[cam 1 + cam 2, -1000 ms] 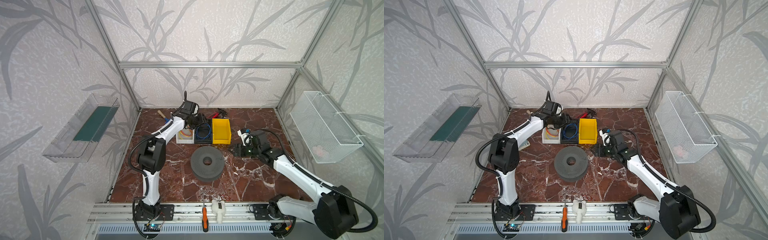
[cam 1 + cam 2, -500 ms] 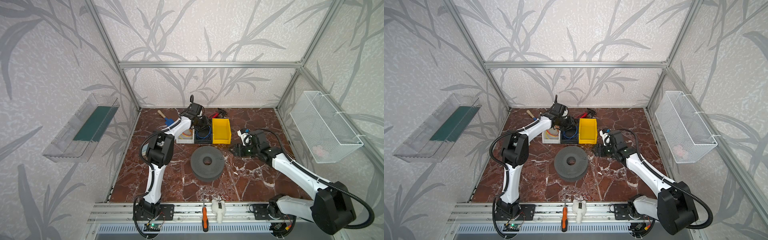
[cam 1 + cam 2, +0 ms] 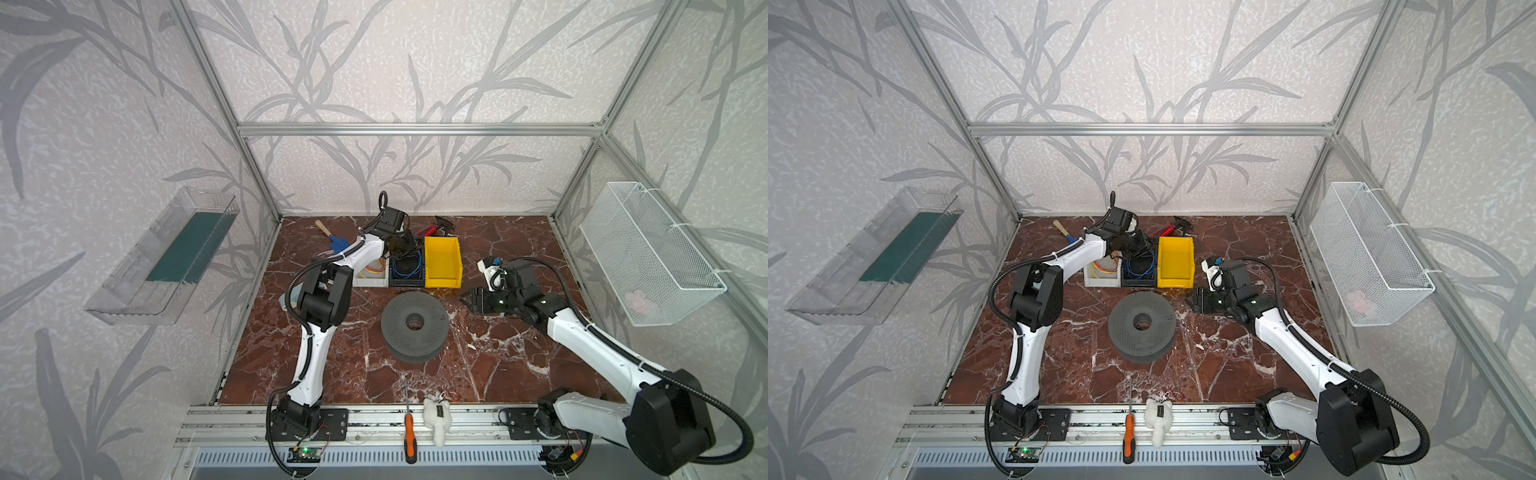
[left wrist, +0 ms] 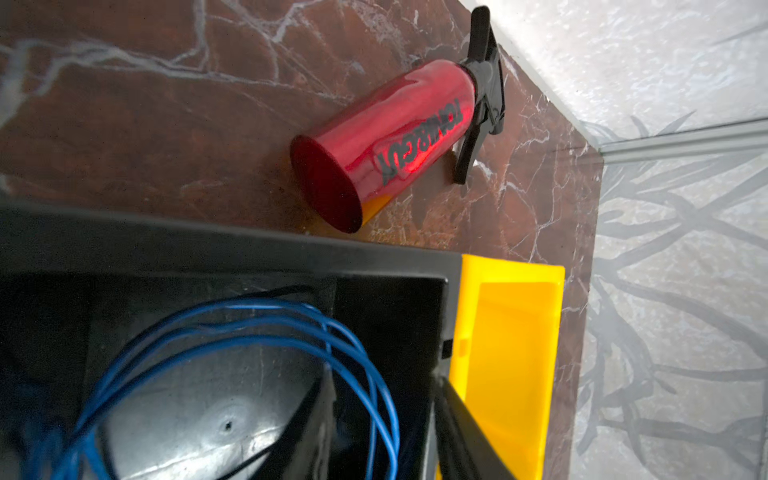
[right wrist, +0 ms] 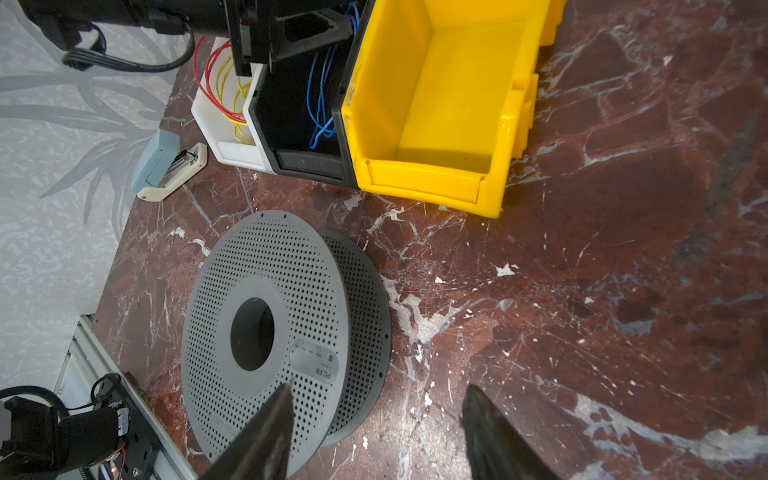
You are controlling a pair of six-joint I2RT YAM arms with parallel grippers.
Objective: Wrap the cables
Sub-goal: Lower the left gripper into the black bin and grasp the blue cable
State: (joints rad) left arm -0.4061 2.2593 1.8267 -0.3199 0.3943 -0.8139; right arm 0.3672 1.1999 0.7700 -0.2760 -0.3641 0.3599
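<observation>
Veined red-brown marble tabletop (cables lie binned there) within leaf-patterned walls.

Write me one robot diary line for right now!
left hand: in black bin, open around blue cables | right hand: open, empty, beside grey spool

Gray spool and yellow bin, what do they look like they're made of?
The gray spool looks like matte moulded plastic: even dull gray, rows of punched holes. The yellow bin looks like smooth, slightly glossy plastic: uniform colour, soft sheen, moulded rim.
</observation>
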